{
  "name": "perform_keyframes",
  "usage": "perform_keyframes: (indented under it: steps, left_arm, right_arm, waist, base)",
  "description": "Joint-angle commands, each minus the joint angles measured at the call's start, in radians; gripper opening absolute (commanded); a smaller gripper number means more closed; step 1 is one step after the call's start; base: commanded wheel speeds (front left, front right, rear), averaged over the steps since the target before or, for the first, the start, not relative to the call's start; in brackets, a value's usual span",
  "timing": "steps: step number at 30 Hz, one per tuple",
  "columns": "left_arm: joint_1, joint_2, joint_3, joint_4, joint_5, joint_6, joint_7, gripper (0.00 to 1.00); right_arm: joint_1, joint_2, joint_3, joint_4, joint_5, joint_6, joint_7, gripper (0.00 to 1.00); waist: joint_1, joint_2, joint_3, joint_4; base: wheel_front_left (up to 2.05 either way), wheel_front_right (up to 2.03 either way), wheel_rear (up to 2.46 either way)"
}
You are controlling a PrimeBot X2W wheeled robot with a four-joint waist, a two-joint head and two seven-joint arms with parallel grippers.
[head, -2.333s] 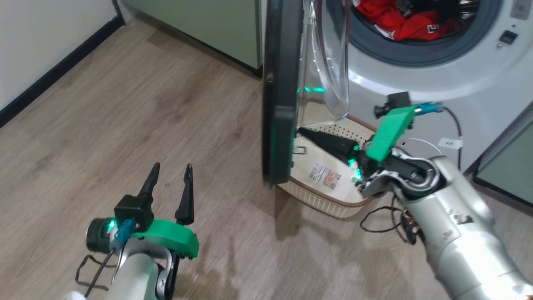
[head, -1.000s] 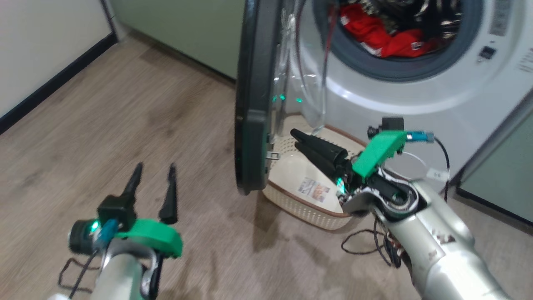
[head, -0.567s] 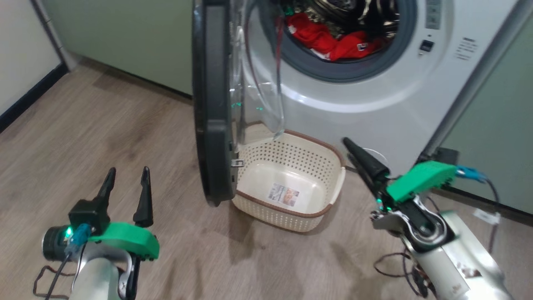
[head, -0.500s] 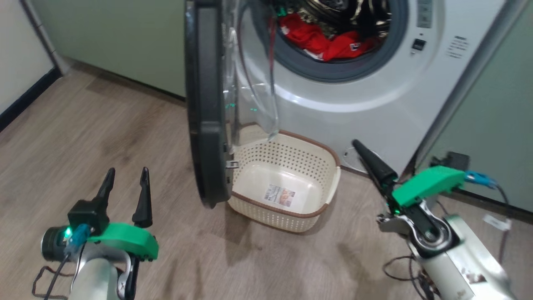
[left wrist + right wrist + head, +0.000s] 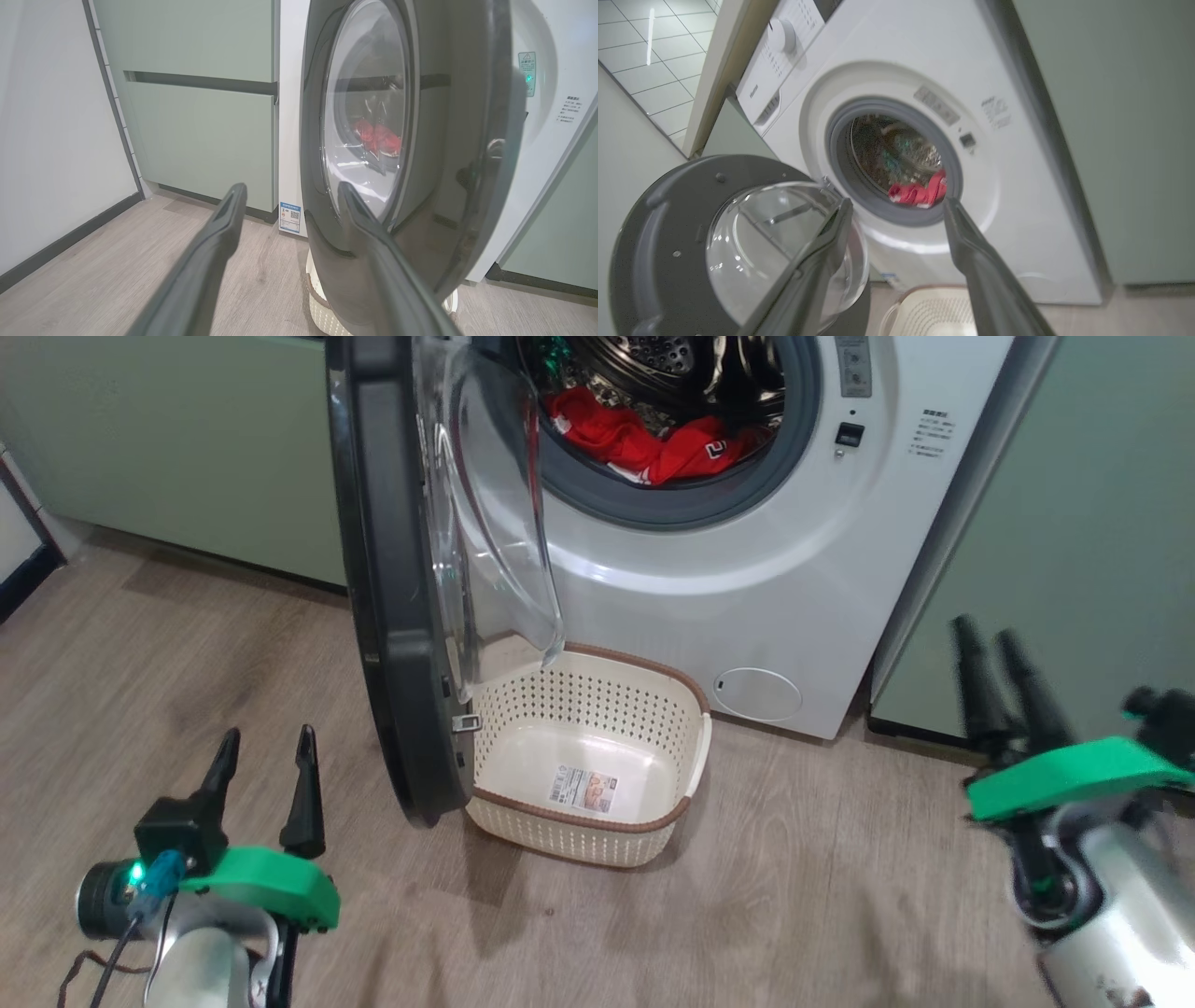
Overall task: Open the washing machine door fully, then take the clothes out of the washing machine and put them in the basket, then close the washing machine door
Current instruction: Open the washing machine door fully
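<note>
Pincer on the left arm [image 5: 266, 737] released, fingers parted, nothing between them. It sits low at head view's left, over the wood floor [image 5: 747, 896], fingers pointing at the outer face of the washing machine door [image 5: 373, 569]. Near the door, apart from it.

Right pincer [image 5: 983, 633] is blurred in head view and probably spread. Right wrist view confirms it: fingers wide apart, empty. It hangs at the lower right, in front of the pale green cabinet [image 5: 1074, 523], well apart from door and basket.

Door stands swung out, hinged on the machine's left side, edge-on to the head camera and roughly square to the front panel. Black rim faces left, clear glass bowl bulges right toward the opening. Its bottom edge hangs above the left end of the basket [image 5: 560, 840].

Basket sits on the floor just in front of the washing machine [image 5: 747, 597], below the drum opening, upright, label sticker [image 5: 583, 789] on its bottom. Small round service flap [image 5: 758, 693] shows just right of it on the machine front.

Clothes [image 5: 653, 439] lie bunched inside the steel drum, red with white bits, at the lower front against the grey gasket [image 5: 672, 509]. Left wrist view shows them dimly as red through the door glass.
</note>
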Motion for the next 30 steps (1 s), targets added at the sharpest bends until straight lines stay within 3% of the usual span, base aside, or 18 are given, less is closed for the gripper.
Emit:
perform_keyframes:
  steps: [1,6,12,18,23,30]
  left_arm:
    - [-0.033,0.013,0.033,-0.029,0.015,-0.006,-0.007,1.0]
    - [-0.03,0.007,0.035,-0.031,0.02,-0.009,-0.007,1.0]
    - [-0.031,0.0,0.037,-0.024,0.021,-0.012,-0.007,1.0]
    - [-0.031,-0.004,0.045,-0.014,0.023,-0.014,-0.007,1.0]
    - [-0.033,-0.006,0.047,-0.008,0.026,-0.016,-0.007,1.0]
    - [-0.035,-0.01,0.051,-0.009,0.03,-0.018,-0.007,1.0]
  right_arm:
    - [0.0,0.0,-0.016,-0.041,-0.046,0.0,-0.01,1.0]
    - [0.095,0.067,-0.194,-0.135,-0.398,0.0,-0.011,1.0]
    - [0.191,0.138,-0.322,-0.208,-0.694,0.0,-0.011,1.0]
    - [0.254,0.164,-0.334,-0.223,-0.81,0.0,-0.011,1.0]
    - [0.279,0.148,-0.311,-0.219,-0.879,0.0,-0.011,1.0]
    - [0.295,0.153,-0.317,-0.224,-0.896,0.0,-0.011,1.0]
  waist:
    - [0.0,0.0,-0.001,-0.002]
    - [0.0,0.0,-0.001,-0.004]
    - [0.0,0.0,-0.002,0.003]
    - [0.0,0.0,-0.002,0.0]
    - [0.0,0.0,0.0,-0.004]
    - [0.0,0.0,0.003,-0.008]
  base:
    - [0.0,0.0,0.0]
    - [0.0,0.0,0.0]
    - [0.0,0.0,0.0]
    - [0.0,0.0,0.0]
    - [0.0,0.0,0.0]
    - [0.0,0.0,0.0]
